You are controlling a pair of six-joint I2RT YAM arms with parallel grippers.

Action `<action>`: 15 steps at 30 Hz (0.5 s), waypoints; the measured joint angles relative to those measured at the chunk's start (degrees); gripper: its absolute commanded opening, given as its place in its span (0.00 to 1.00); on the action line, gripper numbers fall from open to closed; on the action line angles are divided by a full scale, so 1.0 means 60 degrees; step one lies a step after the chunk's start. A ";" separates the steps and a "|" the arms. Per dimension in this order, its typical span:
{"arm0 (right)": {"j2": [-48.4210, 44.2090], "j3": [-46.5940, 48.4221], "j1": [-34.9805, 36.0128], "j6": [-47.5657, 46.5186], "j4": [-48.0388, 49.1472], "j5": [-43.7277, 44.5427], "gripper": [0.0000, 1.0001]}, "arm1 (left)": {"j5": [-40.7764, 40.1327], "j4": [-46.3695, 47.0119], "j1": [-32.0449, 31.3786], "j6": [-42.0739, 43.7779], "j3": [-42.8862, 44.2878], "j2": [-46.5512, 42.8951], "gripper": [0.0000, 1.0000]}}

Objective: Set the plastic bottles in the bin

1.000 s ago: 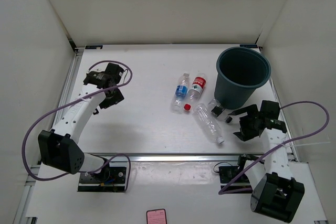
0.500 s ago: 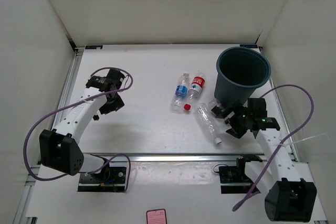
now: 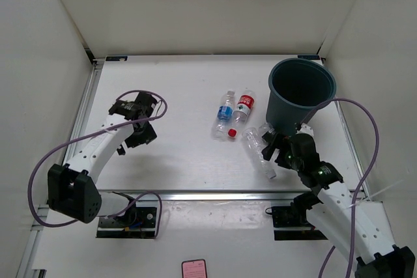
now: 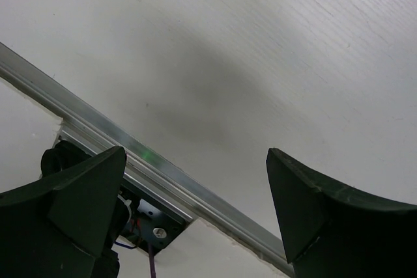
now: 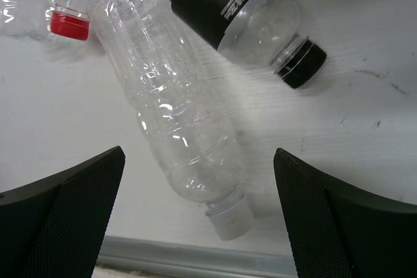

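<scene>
four plastic bottles lie on the desk (image 3: 176, 89), all outside the bin (image 3: 287, 118)

we see the right end effector (image 5: 199, 154) spread wide, gripping nothing, just above the plain clear bottle (image 5: 176, 115), which is ribbed and label-free, its pale cap toward the near edge. just beside it lies the dark-capped bottle (image 5: 241, 11) with a black label, close to the foot of the tapered teal-grey bin, which stands upright at the far right. the red-labelled bottle (image 3: 244, 107), red cap on, and the blue-labelled bottle (image 3: 225, 112) lie side by side left of the bin. our left end effector (image 4: 195, 154) is wide open over bare desk, well apart from the bottles.
</scene>
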 measured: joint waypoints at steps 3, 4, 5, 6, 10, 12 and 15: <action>0.0233 -0.0160 0.0189 -0.0393 0.0433 0.0386 0.99 | 0.0036 -0.0004 -0.0178 -0.0033 -0.0055 0.0004 1.00; 0.0397 -0.0178 0.0262 -0.0528 0.0601 0.0488 0.99 | 0.0047 -0.0015 -0.0229 -0.0040 -0.0076 0.0007 1.00; 0.0568 -0.0189 0.0328 -0.0641 0.0783 0.0576 0.99 | 0.0047 -0.0040 -0.0262 -0.0055 -0.0080 0.0025 1.00; 0.0798 -0.0197 0.0415 -0.0754 0.0976 0.0685 0.99 | 0.0047 -0.0058 -0.0306 -0.0058 -0.0080 0.0044 1.00; 0.1647 -0.0200 0.0794 -0.1071 0.1636 0.0965 0.99 | 0.0033 -0.0109 -0.0433 -0.0062 -0.0080 0.0138 1.00; 0.1982 -0.0200 0.0929 -0.1151 0.1876 0.1042 0.99 | 0.0007 -0.0168 -0.0488 -0.0073 -0.0076 0.0215 1.00; 0.2452 -0.0200 0.1147 -0.1213 0.2135 0.1144 0.97 | -0.0066 -0.0291 -0.0554 -0.0120 -0.0073 0.0291 1.00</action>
